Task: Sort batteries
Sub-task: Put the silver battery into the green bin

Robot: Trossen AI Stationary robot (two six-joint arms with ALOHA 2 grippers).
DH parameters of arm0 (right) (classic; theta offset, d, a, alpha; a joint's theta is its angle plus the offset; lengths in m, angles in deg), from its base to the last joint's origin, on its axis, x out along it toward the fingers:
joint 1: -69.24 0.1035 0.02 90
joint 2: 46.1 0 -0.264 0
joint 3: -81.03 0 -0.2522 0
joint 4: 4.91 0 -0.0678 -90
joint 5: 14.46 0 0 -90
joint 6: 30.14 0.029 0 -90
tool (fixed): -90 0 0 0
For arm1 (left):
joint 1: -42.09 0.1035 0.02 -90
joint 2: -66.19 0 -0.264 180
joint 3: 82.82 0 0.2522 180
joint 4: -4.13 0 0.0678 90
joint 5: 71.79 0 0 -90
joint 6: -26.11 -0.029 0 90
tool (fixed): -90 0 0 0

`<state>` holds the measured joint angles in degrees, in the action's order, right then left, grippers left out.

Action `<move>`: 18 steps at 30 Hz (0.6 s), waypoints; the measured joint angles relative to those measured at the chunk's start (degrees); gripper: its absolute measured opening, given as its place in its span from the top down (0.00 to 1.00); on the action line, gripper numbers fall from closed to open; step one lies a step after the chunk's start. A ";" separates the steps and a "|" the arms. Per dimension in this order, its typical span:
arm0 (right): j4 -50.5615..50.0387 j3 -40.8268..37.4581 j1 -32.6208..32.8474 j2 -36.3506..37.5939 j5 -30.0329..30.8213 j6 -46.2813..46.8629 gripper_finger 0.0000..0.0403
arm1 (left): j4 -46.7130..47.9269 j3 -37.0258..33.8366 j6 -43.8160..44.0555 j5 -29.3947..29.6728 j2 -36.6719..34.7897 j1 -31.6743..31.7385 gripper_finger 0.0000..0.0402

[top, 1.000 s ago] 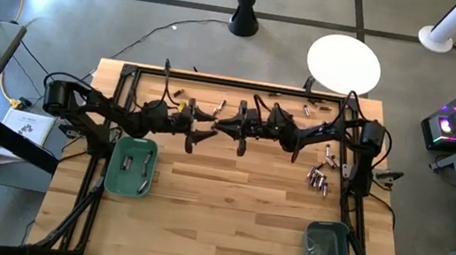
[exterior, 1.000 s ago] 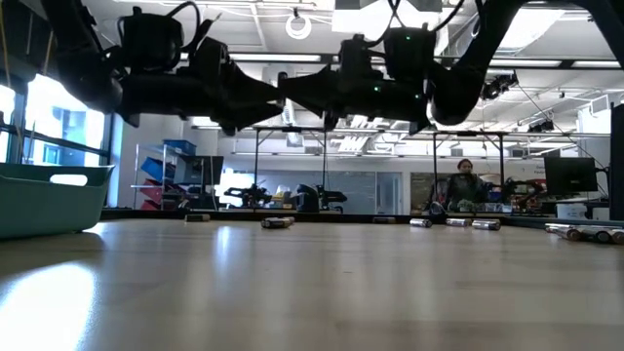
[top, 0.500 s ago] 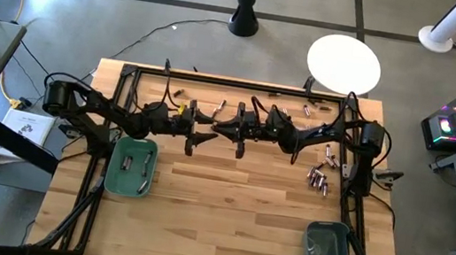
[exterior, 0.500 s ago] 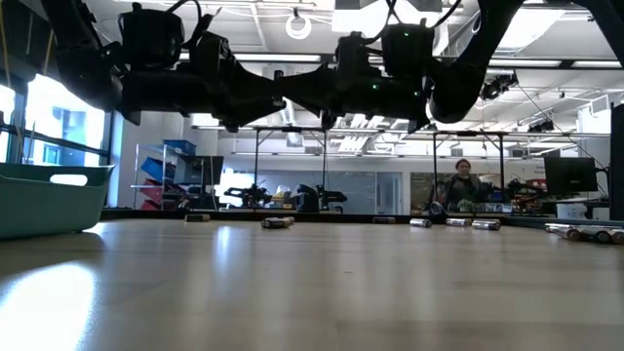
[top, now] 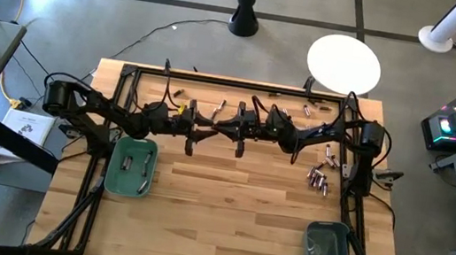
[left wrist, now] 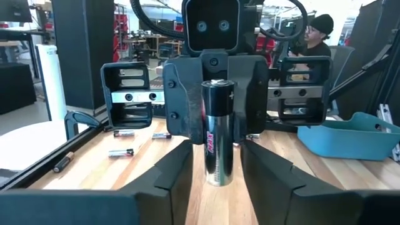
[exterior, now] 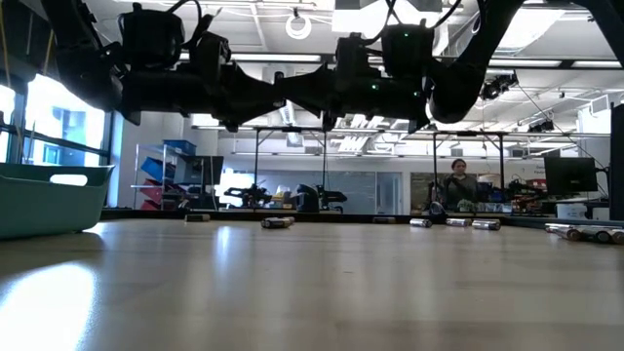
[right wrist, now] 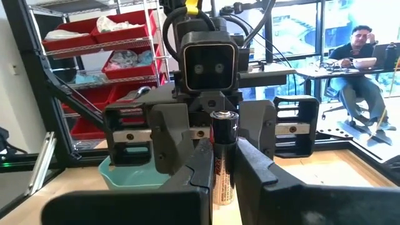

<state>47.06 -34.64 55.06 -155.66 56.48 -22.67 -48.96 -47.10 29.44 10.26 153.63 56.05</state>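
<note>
High view: two teal bins [top: 131, 167], one battery [left wrist: 216, 137] between claws.

A round white disc [top: 344, 64] lies beyond the wooden table [top: 226, 208].

From my remote station: ceiling lights and a bright window [exterior: 44, 122] backlight the arms [exterior: 292, 83] into silhouettes; glare washes the tabletop [exterior: 58, 292], blurred up close.

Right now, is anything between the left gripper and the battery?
Nothing visible. The battery is clamped upright in the right gripper, and the left gripper has its open fingers either side of it, with only bare gaps between.
</note>
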 joint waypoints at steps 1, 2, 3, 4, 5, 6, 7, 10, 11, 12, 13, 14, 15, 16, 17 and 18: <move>0.00 0.00 0.00 0.00 -0.02 0.02 0.95 | 0.02 0.00 -0.06 0.06 0.00 0.00 0.71; 0.00 0.00 0.02 0.00 0.00 0.02 0.95 | 0.02 0.00 -0.07 0.09 0.00 0.00 0.73; 0.00 0.00 0.02 0.00 -0.02 0.02 0.95 | 0.02 0.00 -0.07 0.11 0.00 0.00 0.75; -0.02 0.00 0.02 0.00 -0.02 0.00 0.95 | 0.02 0.00 -0.06 0.13 0.00 0.00 0.76; -0.08 0.00 0.02 0.00 -0.01 -0.01 0.95 | 0.03 0.00 0.01 0.13 0.00 0.00 0.78; -0.21 0.00 0.00 0.02 0.01 -0.01 0.95 | 0.06 0.00 0.05 0.12 0.00 0.00 0.79; -0.25 0.00 0.00 0.00 0.05 -0.01 0.95 | 0.07 0.00 0.32 0.11 0.00 0.00 0.81; -0.28 0.00 0.00 0.00 0.05 -0.03 0.95 | 0.07 0.00 0.92 0.02 0.00 0.00 0.85; -0.28 0.00 0.00 0.00 0.05 -0.06 0.95 | 0.07 0.00 0.96 0.00 0.00 0.00 0.85; -0.30 0.00 0.00 0.02 0.05 -0.07 0.95 | 0.07 0.00 0.98 0.00 0.00 0.00 0.86; -0.30 0.00 0.00 0.00 0.05 -0.13 0.95 | 0.07 0.00 1.00 0.00 0.00 0.00 0.86; -0.30 0.00 0.00 0.02 0.05 -0.18 0.95 | 0.06 0.00 0.98 0.00 0.00 0.00 0.86; -0.32 0.00 0.00 0.00 0.05 -0.20 0.95 | 0.06 0.00 0.99 0.00 0.00 0.00 0.86; -0.32 0.00 0.00 0.00 0.05 -0.19 0.95 | 0.05 0.00 0.98 0.00 0.00 0.00 0.87; -0.33 0.00 0.00 0.00 0.05 -0.18 0.95 | 0.04 0.00 0.98 0.00 0.00 0.00 0.87; -0.35 0.00 0.00 0.00 0.05 -0.18 0.95 | 0.04 0.00 0.88 0.00 0.00 0.00 0.87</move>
<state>46.71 -34.64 55.06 -155.66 56.53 -22.85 -48.91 -47.10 30.33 10.26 153.63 56.05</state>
